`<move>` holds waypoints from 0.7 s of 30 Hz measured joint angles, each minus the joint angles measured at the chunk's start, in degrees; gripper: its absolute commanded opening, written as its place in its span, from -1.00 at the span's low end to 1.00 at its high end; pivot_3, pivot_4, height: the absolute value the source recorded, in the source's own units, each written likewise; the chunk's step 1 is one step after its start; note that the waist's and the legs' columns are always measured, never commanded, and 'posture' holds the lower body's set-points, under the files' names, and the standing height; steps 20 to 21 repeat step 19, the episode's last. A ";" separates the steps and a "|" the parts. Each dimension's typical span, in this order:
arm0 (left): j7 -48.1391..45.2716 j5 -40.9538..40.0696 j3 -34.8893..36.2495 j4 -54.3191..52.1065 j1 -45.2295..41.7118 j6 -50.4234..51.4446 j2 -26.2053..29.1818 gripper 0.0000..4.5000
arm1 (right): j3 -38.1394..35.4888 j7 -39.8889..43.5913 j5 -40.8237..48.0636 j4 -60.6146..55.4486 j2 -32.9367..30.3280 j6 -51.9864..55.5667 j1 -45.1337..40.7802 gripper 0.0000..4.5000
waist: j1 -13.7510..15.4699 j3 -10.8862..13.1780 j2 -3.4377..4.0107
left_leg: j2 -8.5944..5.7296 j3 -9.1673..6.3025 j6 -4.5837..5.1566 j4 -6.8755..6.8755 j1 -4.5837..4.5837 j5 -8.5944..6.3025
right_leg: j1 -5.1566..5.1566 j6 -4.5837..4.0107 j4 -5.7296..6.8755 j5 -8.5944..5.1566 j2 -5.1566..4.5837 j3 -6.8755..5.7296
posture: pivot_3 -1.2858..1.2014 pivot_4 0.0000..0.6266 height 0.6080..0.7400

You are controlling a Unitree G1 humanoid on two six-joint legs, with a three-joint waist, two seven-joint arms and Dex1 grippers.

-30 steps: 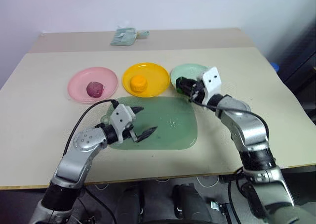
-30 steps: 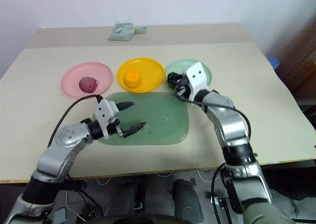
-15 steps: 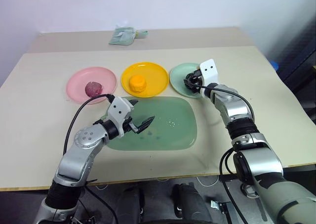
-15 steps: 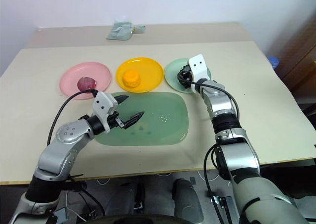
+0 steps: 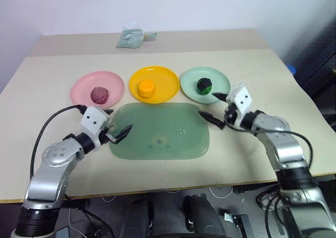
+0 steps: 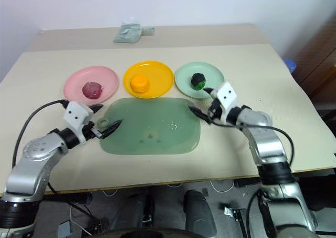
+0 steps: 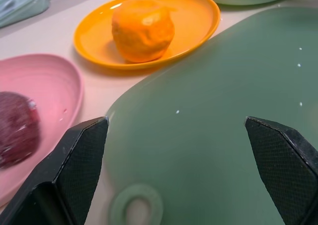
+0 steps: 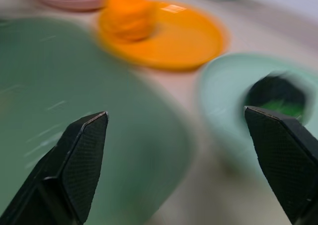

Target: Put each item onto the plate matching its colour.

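Observation:
Each of the three plates holds a ball of its own colour. The dark red ball (image 5: 100, 94) lies on the pink plate (image 5: 81, 91), the orange ball (image 5: 147, 87) on the yellow plate (image 5: 169, 83), and the dark green-black ball (image 5: 204, 84) on the mint plate (image 5: 219, 83). My left gripper (image 5: 117, 122) is open and empty at the mat's left edge, just in front of the pink plate. Open and empty too, my right gripper (image 5: 209, 105) hovers by the mat's right corner, a little nearer to me than the mint plate.
A large translucent green mat (image 5: 160, 133) lies in front of the plates, between my two grippers. A crumpled pale packet (image 5: 131, 38) sits at the table's far edge. Something blue (image 5: 292, 70) shows beyond the table's right side.
My right gripper opened, left the green-black ball on the mint plate and drew back toward me. My left gripper swung left from over the mat to its left edge.

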 measured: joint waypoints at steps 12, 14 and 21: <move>-0.36 -0.25 3.52 0.00 6.05 -1.59 0.24 1.00 | -5.65 1.57 4.70 -5.21 -3.22 5.14 4.91 0.97 | 0.23 0.00 -0.01 | -0.01 0.02 -0.01 0.04 0.00 0.00 | 0.02 -0.06 -0.06 -0.03 -0.02 0.01 | 0.03 -0.52 1.00; -0.32 -0.28 3.52 -0.41 6.96 -1.61 -0.02 1.00 | -5.65 1.56 4.64 -5.01 -3.23 5.12 4.91 0.97 | 0.20 0.00 -0.01 | -0.01 0.02 -0.01 0.04 0.00 0.00 | 0.02 -0.06 -0.06 -0.03 -0.02 0.01 | 0.03 -0.52 1.00; 0.26 -0.28 3.51 -0.83 7.18 -1.61 -0.48 1.00 | -5.46 1.06 4.56 -4.97 -3.19 5.13 4.76 0.97 | 0.21 0.00 -0.01 | -0.01 0.02 -0.01 0.04 0.00 0.00 | 0.02 -0.06 -0.07 -0.03 -0.02 0.01 | 0.03 -0.52 1.00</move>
